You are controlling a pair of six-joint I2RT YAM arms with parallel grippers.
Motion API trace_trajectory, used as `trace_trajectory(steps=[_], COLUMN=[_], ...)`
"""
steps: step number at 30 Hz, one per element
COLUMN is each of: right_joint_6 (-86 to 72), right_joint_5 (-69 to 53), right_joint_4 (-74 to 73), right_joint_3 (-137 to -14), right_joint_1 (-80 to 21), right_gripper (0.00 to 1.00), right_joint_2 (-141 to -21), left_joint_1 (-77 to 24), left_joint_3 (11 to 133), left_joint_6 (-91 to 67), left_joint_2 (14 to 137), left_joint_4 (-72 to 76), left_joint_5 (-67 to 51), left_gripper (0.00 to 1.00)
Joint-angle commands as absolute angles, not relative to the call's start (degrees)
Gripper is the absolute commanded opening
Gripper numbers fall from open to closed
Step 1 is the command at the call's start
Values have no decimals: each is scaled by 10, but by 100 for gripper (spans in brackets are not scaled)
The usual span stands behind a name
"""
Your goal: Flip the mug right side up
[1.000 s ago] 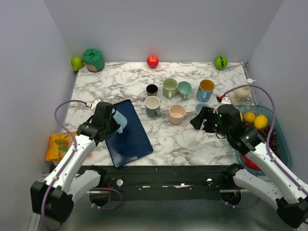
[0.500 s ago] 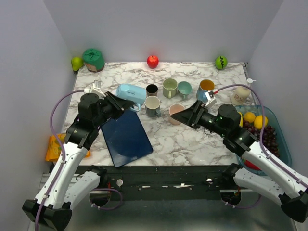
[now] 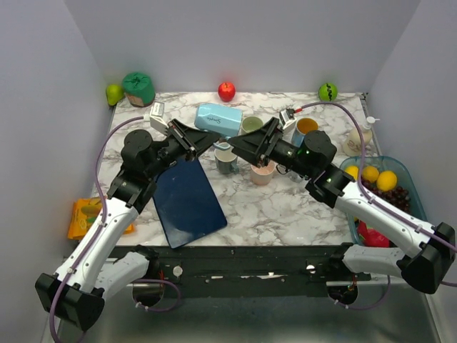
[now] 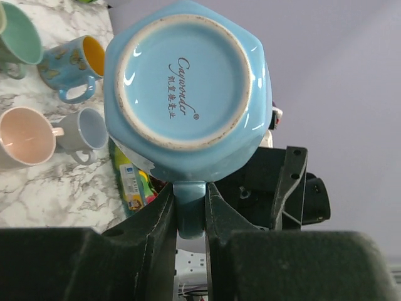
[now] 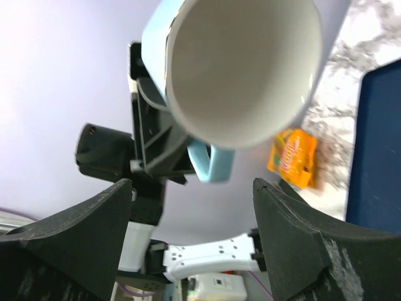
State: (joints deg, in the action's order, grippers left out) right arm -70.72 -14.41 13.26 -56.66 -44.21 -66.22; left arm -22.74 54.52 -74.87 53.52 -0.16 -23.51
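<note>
Left gripper (image 3: 200, 137) is holding the light blue glazed ceramic mug (image 3: 218, 118) up in the air, on its side.
Its jaws are pinching the mug's handle (image 4: 190, 210) from both sides. The mug is hanging clear of the marble table (image 3: 285, 207), just beyond the far end of the dark blue rectangular tray (image 3: 187, 201), with its stamped base facing the left wrist and its white mouth facing the right gripper (image 3: 246, 141). That claw is sitting spread wide beyond the tray's far right corner, close to the rim. A pale pink mug (image 3: 262, 170) is standing upright to the right of the tray.
</note>
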Motion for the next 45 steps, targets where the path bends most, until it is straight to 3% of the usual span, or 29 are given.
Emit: trace_trajectory(steps=[1, 4, 7, 8, 10, 11, 14, 19, 25, 28, 29, 31, 38, 41, 42, 44, 45], right_joint_6=[-737, -744, -749, -750, -750, -750, -750, -751, -750, -755, -756, -754, -695, -647, -633, -593, -579], right_joint_5=[-134, -129, -114, -106, -97, -91, -83, -78, -73, -78, -75, -68, -34, -5, 18, 35, 52], right_joint_4=[176, 179, 182, 183, 187, 187, 189, 192, 207, 215, 219, 220, 183, 150, 133, 116, 88], right_joint_3=[-608, -613, -609, -606, -603, -600, -599, -600, -615, -618, -613, -607, -605, -606, -605, -605, -606], right_joint_1=[-446, -446, -446, -446, -446, -446, -446, -447, -446, -446, -446, -446, -446, -446, -446, -446, -446], right_gripper=[84, 80, 69, 59, 52, 41, 26, 28, 46, 29, 14, 3, 1, 1, 1, 1, 1], right_joint_2=[-692, -700, -697, -696, -693, -693, -696, -700, -712, -716, -715, -707, -679, -653, -635, -614, -604], left_joint_1=[-243, -250, -257, -259, -262, -265, -274, -289, -314, -320, -321, -321, -322, -322, -322, -322, -322], left_joint_3=[577, 577, 569, 568, 567, 566, 563, 556, 545, 536, 536, 533, 521, 530, 533, 543, 548], left_joint_6=[-769, -769, -775, -779, -780, -780, -780, -778, -770, -765, -761, -758, -732, -702, -690, -660, -649], left_joint_2=[532, 533, 530, 530, 528, 528, 527, 528, 529, 526, 523, 519, 511, 508, 508, 505, 504], left_joint_4=[138, 145, 162, 164, 169, 169, 170, 176, 172, 168, 164, 158, 118, 77, 66, 31, 16], left_joint_5=[-265, -265, -261, -261, -259, -259, -257, -253, -244, -239, -236, -235, -235, -231, -229, -223, -219], left_gripper=[0, 0, 0, 0, 0, 0, 0, 0, 0, 0, 0, 0, 0, 21, 35, 51, 66])
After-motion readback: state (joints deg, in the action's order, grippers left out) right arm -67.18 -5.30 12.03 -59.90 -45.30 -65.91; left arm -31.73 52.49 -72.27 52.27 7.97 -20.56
